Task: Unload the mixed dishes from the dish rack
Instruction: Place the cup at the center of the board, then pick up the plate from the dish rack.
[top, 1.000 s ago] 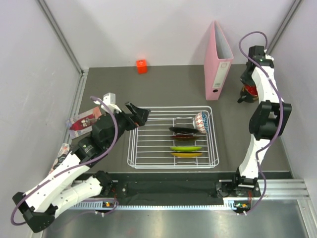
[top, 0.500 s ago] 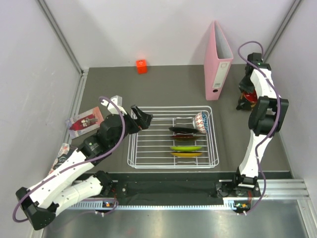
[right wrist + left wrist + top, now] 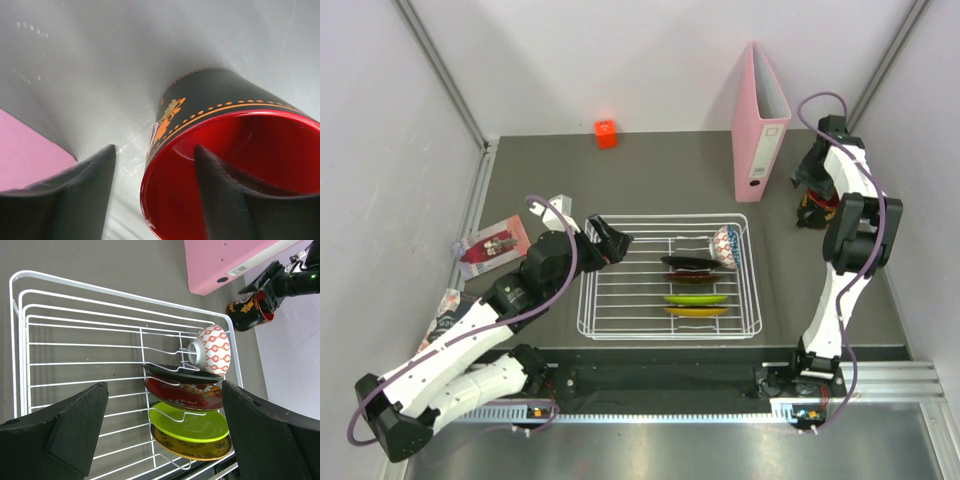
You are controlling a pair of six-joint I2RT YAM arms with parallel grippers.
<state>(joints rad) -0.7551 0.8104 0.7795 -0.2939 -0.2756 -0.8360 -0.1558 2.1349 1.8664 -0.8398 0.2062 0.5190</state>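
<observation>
The white wire dish rack holds a black plate, a dark red patterned plate, a lime green plate and a gold patterned plate, all on edge in the dividers. A red-and-white patterned bowl leans at the rack's far right corner. My left gripper hovers open over the rack's left end, with the plates ahead of it. The red-and-dark cup stands on the table right of the binder. My right gripper is open astride its rim, one finger inside, one outside.
A pink binder stands upright behind the rack, just left of the cup. A small orange-red cube sits at the back. Flat printed packets lie left of the rack beside my left arm. Walls close in on both sides.
My right gripper has opened off the cup's wall. My left arm has lowered its open gripper a little over the rack's left end.
</observation>
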